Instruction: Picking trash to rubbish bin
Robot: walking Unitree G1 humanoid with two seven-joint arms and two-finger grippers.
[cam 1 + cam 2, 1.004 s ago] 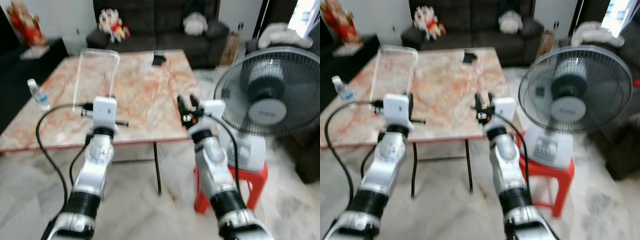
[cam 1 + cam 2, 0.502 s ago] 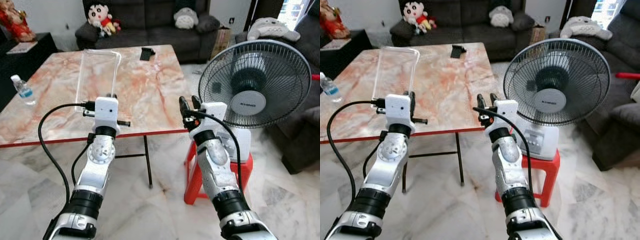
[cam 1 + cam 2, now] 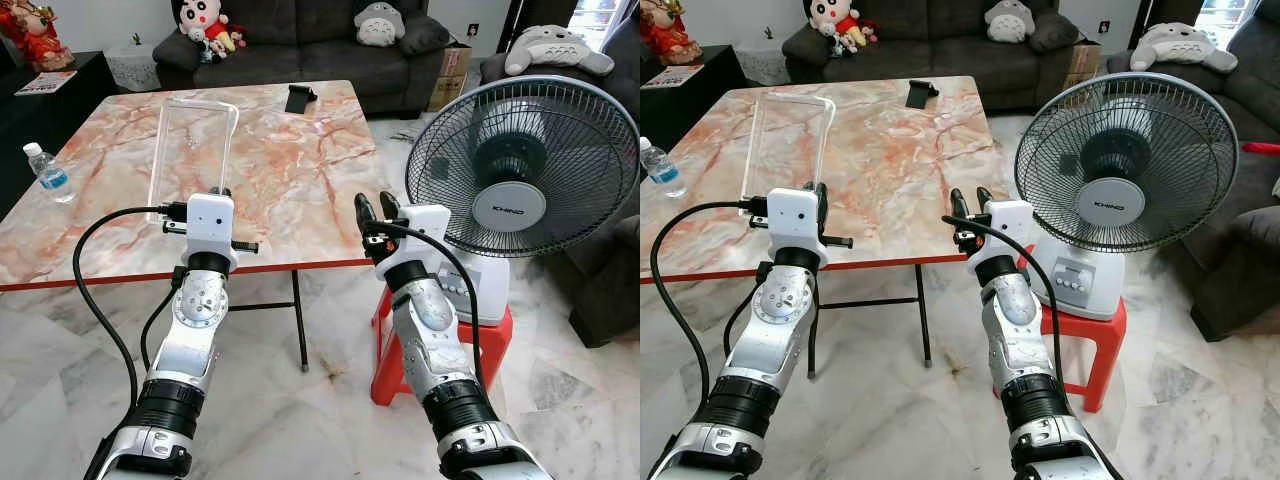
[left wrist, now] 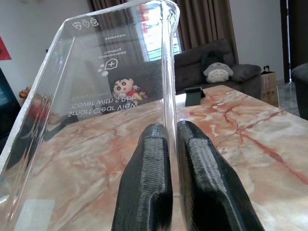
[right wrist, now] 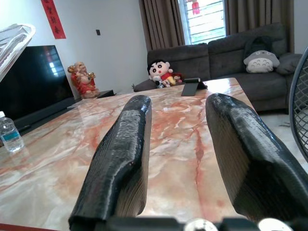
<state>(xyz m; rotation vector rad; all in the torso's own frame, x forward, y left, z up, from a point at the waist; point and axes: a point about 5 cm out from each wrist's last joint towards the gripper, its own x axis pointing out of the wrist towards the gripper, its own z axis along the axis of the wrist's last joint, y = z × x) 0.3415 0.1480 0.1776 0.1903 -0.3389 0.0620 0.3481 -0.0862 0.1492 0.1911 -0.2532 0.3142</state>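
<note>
Clear plastic packaging, bearing reversed print that appears to read "Smart Clear View Cover", is being gripped at its edge by the left gripper, fingers pressed together on it, and is being held upright over the marble table. "KHIND" is being shown on the fan. Both arms are being held forward; the right gripper is being held with fingers apart at the table's edge.

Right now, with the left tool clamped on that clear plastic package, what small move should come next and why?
Probably turn to look for the bin. The left tool is shut on the clear plastic package, held up over the marble table, so the pickup looks done. The right tool is open and holds nothing.
</note>
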